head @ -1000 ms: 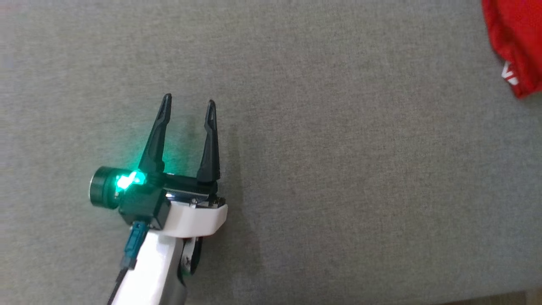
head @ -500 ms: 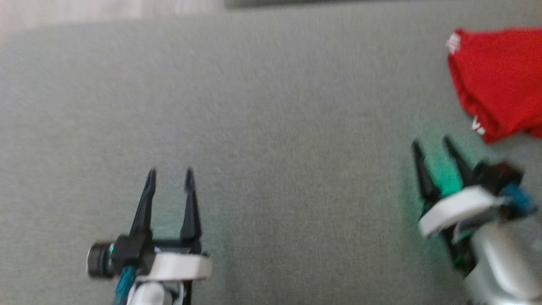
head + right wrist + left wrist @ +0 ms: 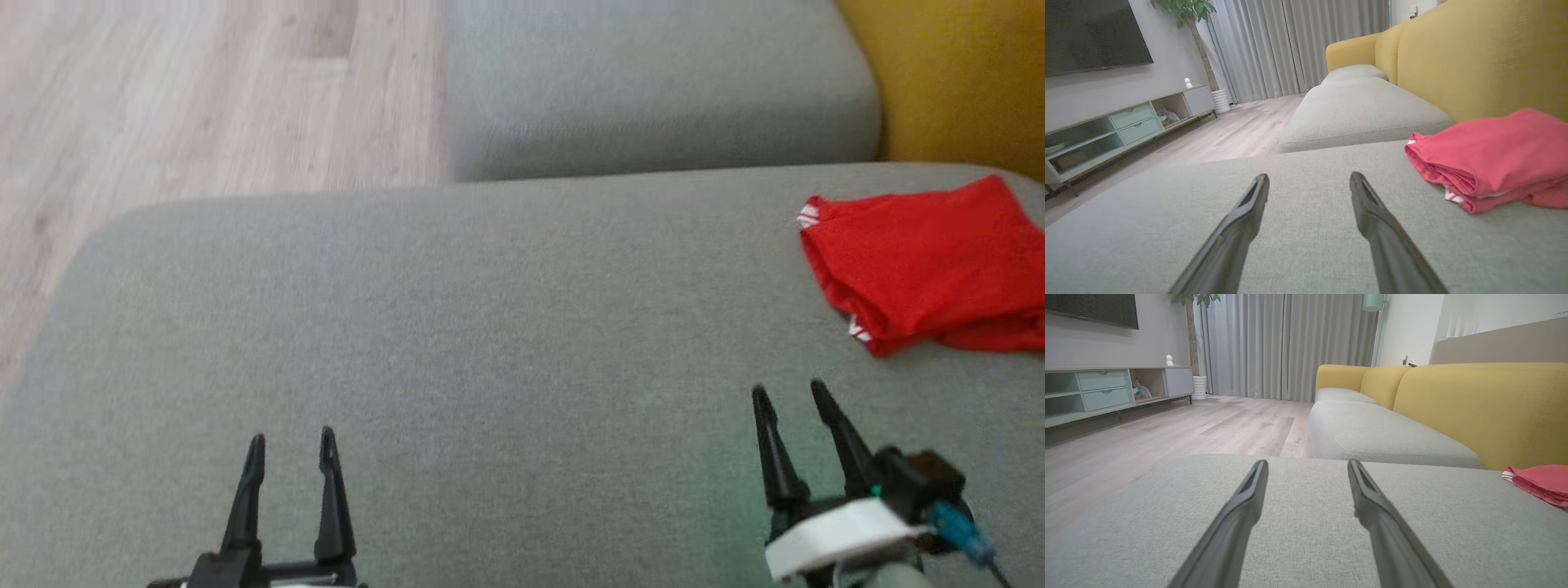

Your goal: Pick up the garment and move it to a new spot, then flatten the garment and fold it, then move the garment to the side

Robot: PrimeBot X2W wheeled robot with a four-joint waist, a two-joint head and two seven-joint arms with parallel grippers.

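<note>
Red garment (image 3: 922,261), folded, at three o'clock on the grey sofa cushion (image 3: 490,327). Left tool (image 3: 291,437) at seven o'clock and right tool (image 3: 788,389) at five o'clock, both with fingers apart and empty. The setting-aside step appears done; next move is probably only to draw the arms clear.

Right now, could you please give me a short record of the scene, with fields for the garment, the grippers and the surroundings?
surface: grey cushion
garment: red, folded in layers, at the cushion's right, near the yellow backrest
left gripper: open, empty, over bare cushion
right gripper: open, empty, near the garment, not touching it
floor: pale wood, beyond the cushion
</note>
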